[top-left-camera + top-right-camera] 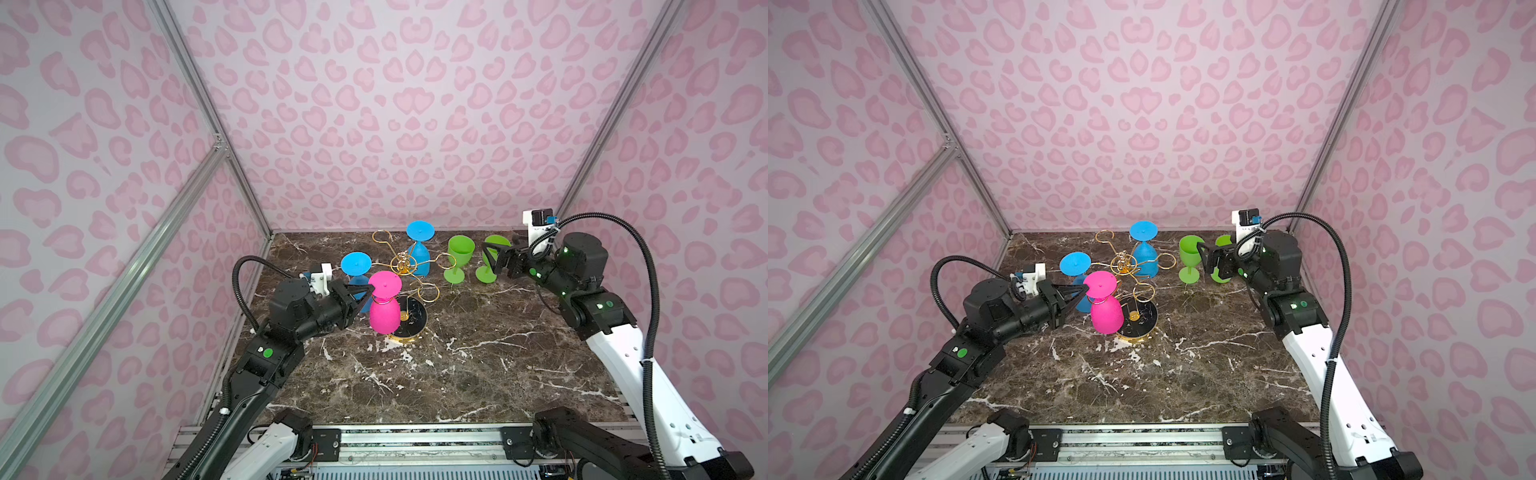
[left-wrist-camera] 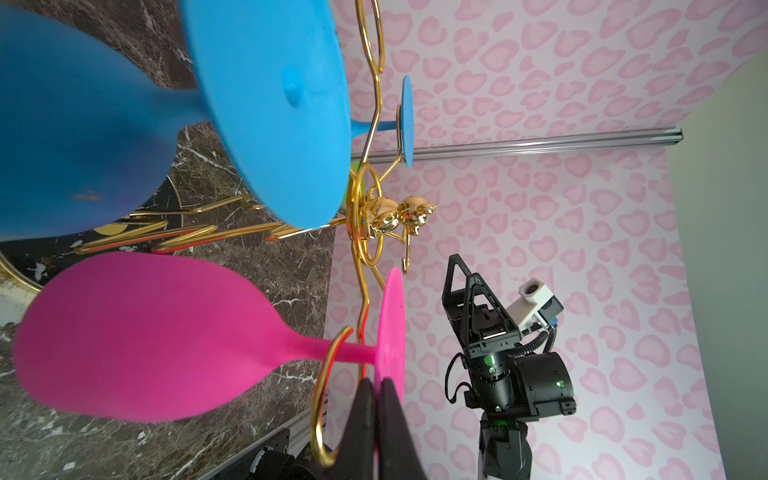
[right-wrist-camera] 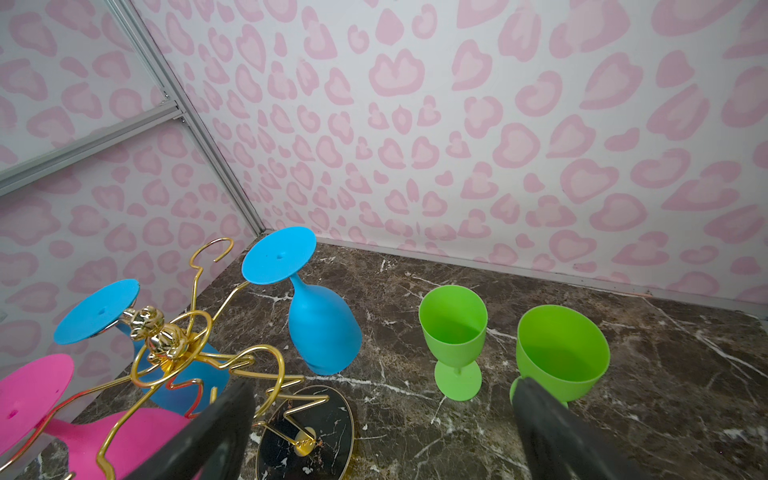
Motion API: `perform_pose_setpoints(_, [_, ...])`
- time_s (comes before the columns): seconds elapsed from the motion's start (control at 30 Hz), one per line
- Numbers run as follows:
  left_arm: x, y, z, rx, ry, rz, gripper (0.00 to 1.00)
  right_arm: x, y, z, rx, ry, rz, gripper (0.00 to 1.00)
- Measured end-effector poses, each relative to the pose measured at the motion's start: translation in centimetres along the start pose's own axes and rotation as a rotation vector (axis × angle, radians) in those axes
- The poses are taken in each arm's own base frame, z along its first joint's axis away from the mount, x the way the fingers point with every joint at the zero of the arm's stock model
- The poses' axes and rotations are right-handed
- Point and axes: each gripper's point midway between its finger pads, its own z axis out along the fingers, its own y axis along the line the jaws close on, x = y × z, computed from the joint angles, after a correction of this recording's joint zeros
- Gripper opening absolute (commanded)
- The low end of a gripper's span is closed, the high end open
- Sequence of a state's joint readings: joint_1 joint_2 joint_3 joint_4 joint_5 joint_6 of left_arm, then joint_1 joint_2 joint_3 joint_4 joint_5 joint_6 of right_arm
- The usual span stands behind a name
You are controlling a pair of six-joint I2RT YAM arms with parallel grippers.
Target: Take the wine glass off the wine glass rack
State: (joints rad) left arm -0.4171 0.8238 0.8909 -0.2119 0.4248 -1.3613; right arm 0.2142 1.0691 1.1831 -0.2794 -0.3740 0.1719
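Note:
The wine glass rack point(image 1: 402, 262) is a gold wire stand on a round black base point(image 1: 415, 321) near the middle of the marble table. A pink wine glass point(image 1: 384, 312) hangs upside down from its near arm, and in the left wrist view its stem point(image 2: 353, 348) sits inside the gold loop point(image 2: 320, 399). My left gripper point(image 1: 371, 290) is shut on the rim of the pink foot disc point(image 2: 391, 328), which is pinched between the black fingers point(image 2: 361, 419). My right gripper point(image 1: 492, 259) hovers open beside the green glasses, with only the tabletop between its fingers point(image 3: 208, 436).
Two blue glasses point(image 1: 356, 264) point(image 1: 419, 251) hang upside down on other rack arms. Two green glasses point(image 1: 459, 257) point(image 1: 494, 253) stand upright to the right of the rack. The pink patterned back wall point(image 1: 415, 187) and an aluminium post point(image 1: 245, 187) close off the table's back and left.

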Motion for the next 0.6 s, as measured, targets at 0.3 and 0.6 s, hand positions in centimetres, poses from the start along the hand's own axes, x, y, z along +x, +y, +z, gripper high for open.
perform_pose_setpoints(0.3, [-0.5,0.34,0.01,-0.009,-0.028,-0.021,0.04,-0.07,0.03,-0.15,0.0,-0.003,-0.001,0.98])
perform_pose_setpoints(0.6, [-0.76,0.41,-0.01,-0.012,-0.043,-0.029,0.03,-0.17,-0.12,-0.27,0.006,-0.006,-0.004,0.98])
